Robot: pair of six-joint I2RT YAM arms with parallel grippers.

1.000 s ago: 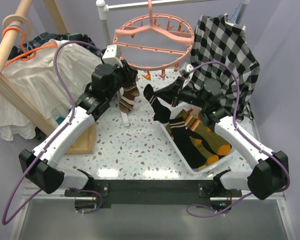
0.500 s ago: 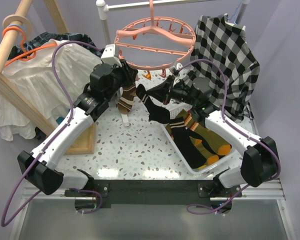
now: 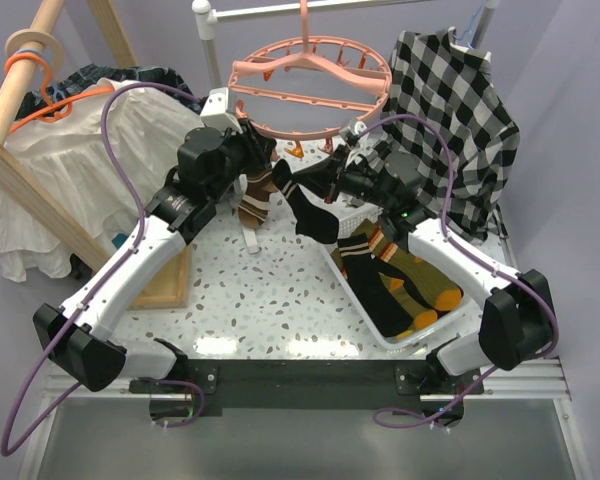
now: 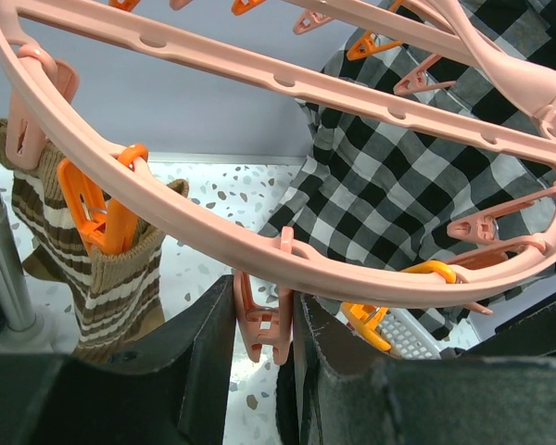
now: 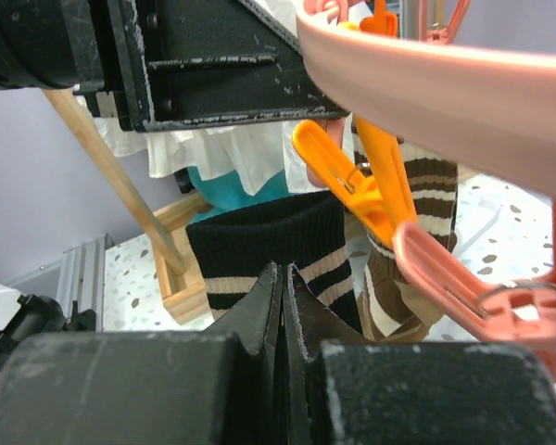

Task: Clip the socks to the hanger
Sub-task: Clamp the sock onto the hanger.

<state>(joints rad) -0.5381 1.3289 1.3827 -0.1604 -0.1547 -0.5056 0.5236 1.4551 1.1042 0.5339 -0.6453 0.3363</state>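
The salmon-pink round hanger (image 3: 310, 70) hangs at the back centre. A brown striped sock (image 3: 258, 195) dangles from an orange clip (image 4: 107, 209) on its near-left rim. My left gripper (image 3: 262, 152) reaches up under that rim and is shut on a pink clip (image 4: 264, 320), squeezing it between both fingers. My right gripper (image 3: 308, 180) is shut on the cuff of a black sock with cream stripes (image 3: 312, 208), held in the air just right of the left gripper. In the right wrist view the black sock (image 5: 269, 232) stands right under the hanger's rim (image 5: 445, 83).
A white basket (image 3: 380, 330) at the right holds more socks: olive with orange toes (image 3: 425, 285) and black striped. A black-and-white checked shirt (image 3: 450, 100) hangs behind the right arm. A white blouse (image 3: 80, 160) hangs from the wooden rack (image 3: 20, 100) at the left.
My right gripper has carried the black sock left and a little up, closer to the left gripper and the hanger's rim. The left gripper has stayed on the pink clip.
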